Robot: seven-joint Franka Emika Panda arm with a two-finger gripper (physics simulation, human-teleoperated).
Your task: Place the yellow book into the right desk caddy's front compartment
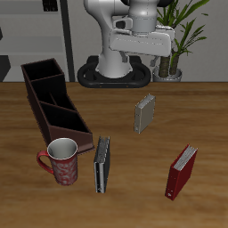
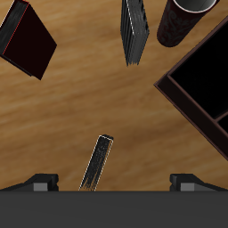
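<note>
The yellow book (image 1: pixel 143 113) stands on edge near the middle of the table, its cover greyish and speckled. In the wrist view it shows edge-on (image 2: pixel 98 160), below and between my fingertips. The right desk caddy (image 1: pixel 43 101) is a long dark maroon tray with four cells, lying aslant beside the mug; one corner of it shows in the wrist view (image 2: pixel 191 89). My gripper (image 1: pixel 151 64) hangs high above the table, farther back than the book. It is open and empty (image 2: pixel 114 183), with the jaws wide apart.
A red-and-white mug (image 1: pixel 61 160) stands by the caddy's front end. A dark grey-black book (image 1: pixel 101 164) stands on edge beside the mug. A red book (image 1: pixel 182 171) stands nearer the table's front edge. The robot base and a potted plant (image 1: pixel 178 36) are at the back.
</note>
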